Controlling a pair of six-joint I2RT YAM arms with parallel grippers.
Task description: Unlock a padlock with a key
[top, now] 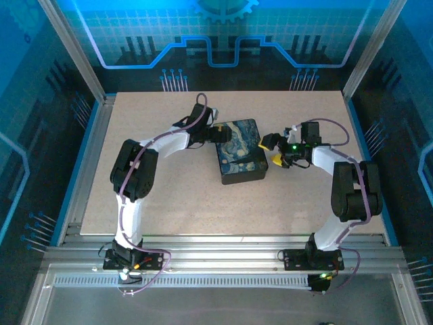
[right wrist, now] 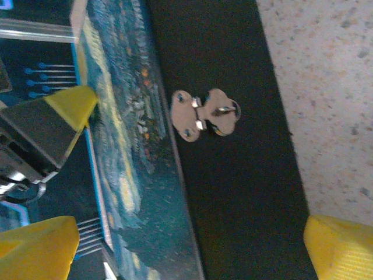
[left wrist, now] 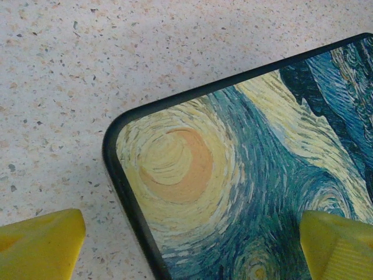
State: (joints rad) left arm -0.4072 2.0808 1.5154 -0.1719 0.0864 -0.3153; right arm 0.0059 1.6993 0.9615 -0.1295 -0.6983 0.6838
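Note:
A black box with a swirling blue-and-yellow painted lid (top: 239, 150) lies mid-table. My left gripper (top: 218, 131) is open at its far left corner; in the left wrist view the gripper (left wrist: 186, 252) straddles that lid corner (left wrist: 175, 157), one yellow finger (left wrist: 41, 245) over the table. My right gripper (top: 272, 150) is open at the box's right side. In the right wrist view the gripper (right wrist: 189, 251) faces the black side wall (right wrist: 233, 192), where a small silver latch (right wrist: 204, 114) is fixed. The padlock and the key are out of view.
The speckled table (top: 169, 196) stretches in front of the box. A metal frame post (top: 71, 51) and blue-lit walls ring the table. The left gripper's yellow-tipped finger (right wrist: 64, 111) shows beyond the lid in the right wrist view.

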